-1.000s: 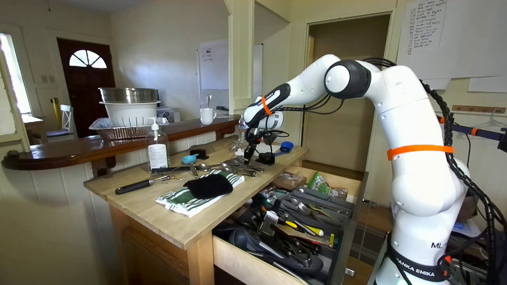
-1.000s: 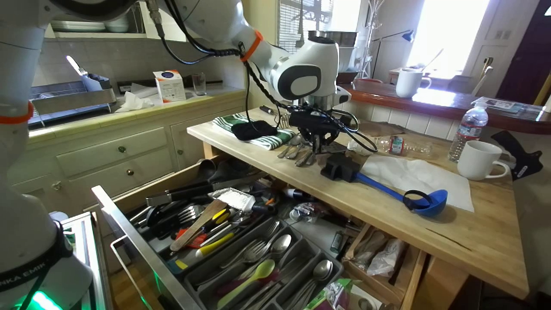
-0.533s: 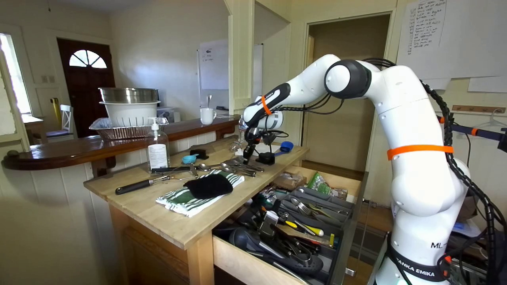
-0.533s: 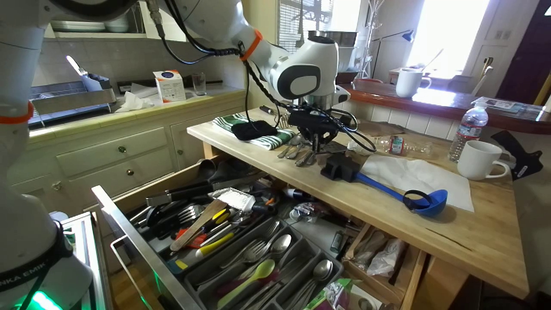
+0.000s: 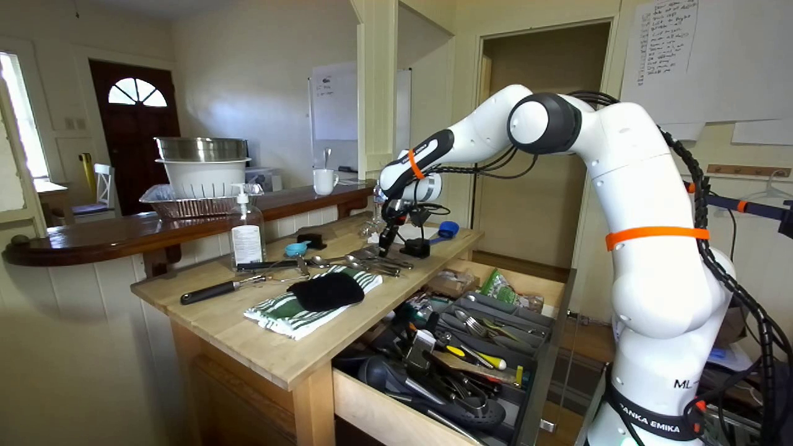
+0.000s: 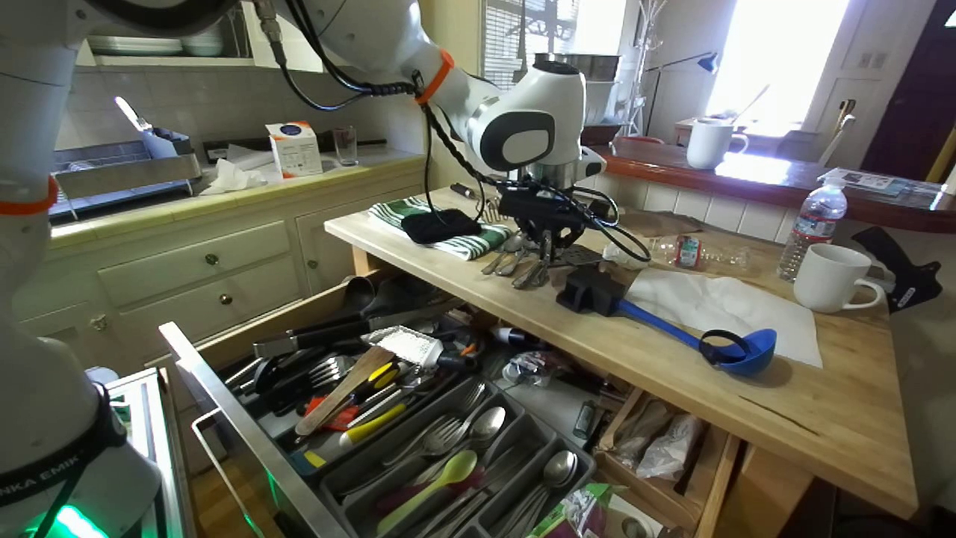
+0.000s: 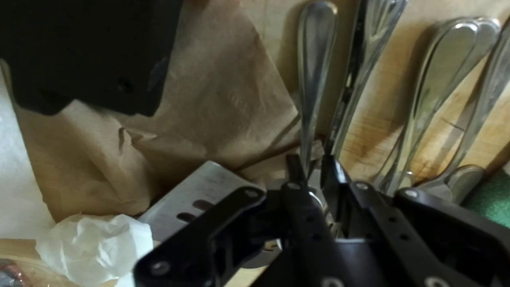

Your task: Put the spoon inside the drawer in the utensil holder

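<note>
In the wrist view my gripper (image 7: 311, 165) has its fingers a narrow gap apart. A metal utensil handle (image 7: 316, 48) runs into this gap, close to the left fingertip, with space to the right one. Its head is hidden under the gripper, so I cannot tell whether it is the spoon. The gripper also shows low over the counter cutlery in both exterior views (image 5: 384, 251) (image 6: 547, 258). Spoons (image 5: 353, 264) lie on the counter beside it. The drawer (image 5: 396, 406) is pulled out below. The dark divided utensil holder (image 6: 549, 439) inside it holds spoons and forks.
A slotted metal turner (image 7: 195, 195) lies left of the fingers. A black-ended blue ladle (image 6: 650, 317) lies on the wooden counter (image 6: 821, 426). More handles (image 7: 446, 56), brown paper (image 7: 223, 83) and a striped towel (image 5: 279, 316) are near. A bottle (image 6: 814, 224) and mug (image 6: 833, 276) stand farther off.
My gripper has shifted very slightly, to the left in both exterior views. The cutlery, the drawer and the other things look unmoved.
</note>
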Controlling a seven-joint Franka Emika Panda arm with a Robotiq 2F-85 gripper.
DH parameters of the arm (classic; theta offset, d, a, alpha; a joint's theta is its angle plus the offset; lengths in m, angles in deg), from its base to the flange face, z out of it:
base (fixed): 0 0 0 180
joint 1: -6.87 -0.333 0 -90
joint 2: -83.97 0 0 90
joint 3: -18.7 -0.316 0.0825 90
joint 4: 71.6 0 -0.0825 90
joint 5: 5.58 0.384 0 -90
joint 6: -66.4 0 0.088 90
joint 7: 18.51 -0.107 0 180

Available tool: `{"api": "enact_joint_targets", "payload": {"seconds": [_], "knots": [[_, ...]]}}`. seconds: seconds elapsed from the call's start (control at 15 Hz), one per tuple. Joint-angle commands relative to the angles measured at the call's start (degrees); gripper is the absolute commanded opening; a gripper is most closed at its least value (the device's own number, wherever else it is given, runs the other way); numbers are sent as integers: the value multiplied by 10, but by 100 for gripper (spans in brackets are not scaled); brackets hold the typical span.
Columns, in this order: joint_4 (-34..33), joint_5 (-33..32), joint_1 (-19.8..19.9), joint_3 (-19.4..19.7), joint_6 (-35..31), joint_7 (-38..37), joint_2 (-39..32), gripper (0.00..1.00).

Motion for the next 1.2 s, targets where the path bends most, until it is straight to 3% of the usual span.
{"api": "enact_joint_targets", "payload": {"seconds": [0.0,0.4,0.53,0.6,1.13], "knots": [[-2,11,7,-5,-13,11,-7,23],[-5,11,10,-5,-12,12,-17,26],[-5,7,10,-4,-14,13,-20,7],[-4,4,9,-3,-11,11,-17,2],[56,6,-3,3,60,-29,94,2]]}}
